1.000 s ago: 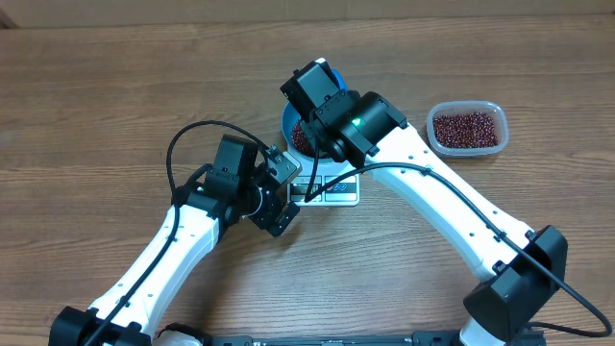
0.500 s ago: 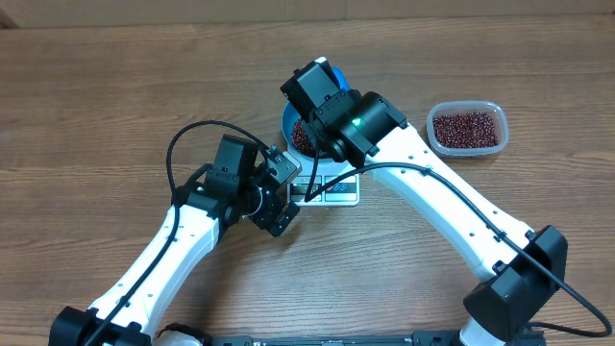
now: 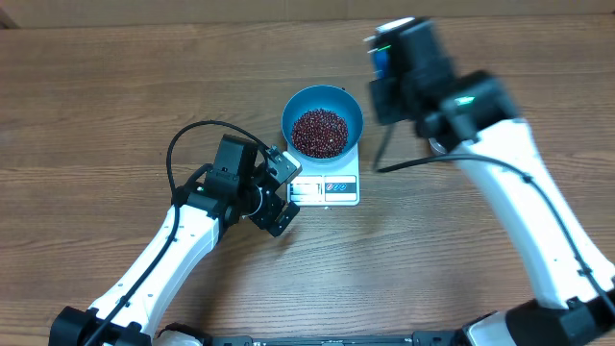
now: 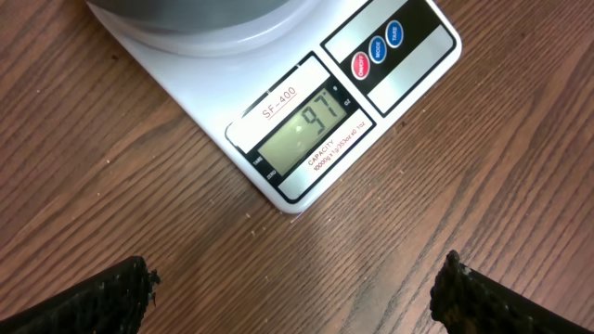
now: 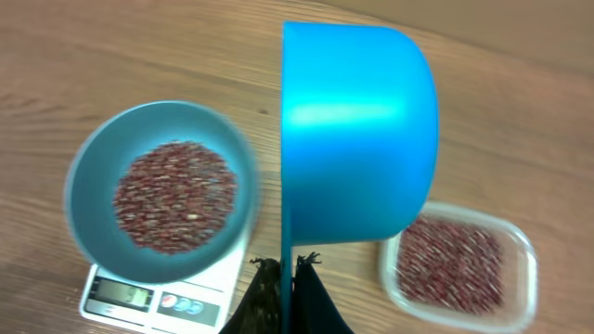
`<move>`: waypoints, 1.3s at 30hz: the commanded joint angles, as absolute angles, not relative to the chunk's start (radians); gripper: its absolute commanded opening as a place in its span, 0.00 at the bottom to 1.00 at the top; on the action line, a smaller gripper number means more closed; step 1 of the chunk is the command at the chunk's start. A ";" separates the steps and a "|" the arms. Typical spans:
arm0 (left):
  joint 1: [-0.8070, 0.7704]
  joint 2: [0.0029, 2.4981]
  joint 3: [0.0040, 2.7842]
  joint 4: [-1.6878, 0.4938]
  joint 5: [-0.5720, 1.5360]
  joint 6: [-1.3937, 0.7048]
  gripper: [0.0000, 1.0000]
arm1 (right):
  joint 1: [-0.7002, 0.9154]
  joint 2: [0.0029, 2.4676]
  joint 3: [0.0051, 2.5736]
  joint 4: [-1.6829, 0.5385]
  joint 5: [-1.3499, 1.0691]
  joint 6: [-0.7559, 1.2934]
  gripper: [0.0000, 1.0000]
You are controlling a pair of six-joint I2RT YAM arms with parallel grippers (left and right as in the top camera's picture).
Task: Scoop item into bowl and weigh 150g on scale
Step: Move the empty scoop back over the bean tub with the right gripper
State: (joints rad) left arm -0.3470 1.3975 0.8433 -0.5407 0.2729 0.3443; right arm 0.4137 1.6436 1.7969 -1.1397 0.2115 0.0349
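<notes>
- The round bright blue bowl point(image 3: 296, 104) stood upright on the small flat white square scale point(image 3: 327, 190), near the middle of the wooden table point(image 3: 115, 86). A loose heap of small dark red-brown beans point(image 3: 319, 133) covered its bottom.
- The scale's display point(image 4: 302, 130) read 97 in the left wrist view. I judged the weighing past halfway but short of the 150 g asked for, so more scooping was left.
- The clear rounded-rectangular plastic tub point(image 5: 522, 269), near the bowl on its right, held plenty of beans to draw from.
- The right gripper point(image 5: 290, 283) was clamped on the thin handle of the small blue scoop point(image 5: 357, 130), held in the air between bowl and tub. That arm showed blurred from overhead, and the scoop's inside was hidden, so I could not tell whether it was loaded.
- The scoop's long axis ran from handle to cup, straight out from the fingers. Its rim showed edge-on, the mouth turned sideways toward the bowl and the rounded back toward the tub.
- The bowl, being round, had no long axis; its mouth faced up. The scale's display strip faced the robot's side.
- The left gripper point(image 4: 292, 299) hung just beside that front edge, jaws wide apart and holding nothing.
</notes>
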 commanded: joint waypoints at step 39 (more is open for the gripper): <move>-0.353 1.402 0.838 -0.538 0.281 0.352 1.00 | 0.029 1.913 2.160 -1.694 0.073 0.047 0.03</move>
State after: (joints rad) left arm -0.3470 1.3975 0.8429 -0.5407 0.2729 0.3443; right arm 0.0570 1.8446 2.1487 -1.6947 0.0834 0.0486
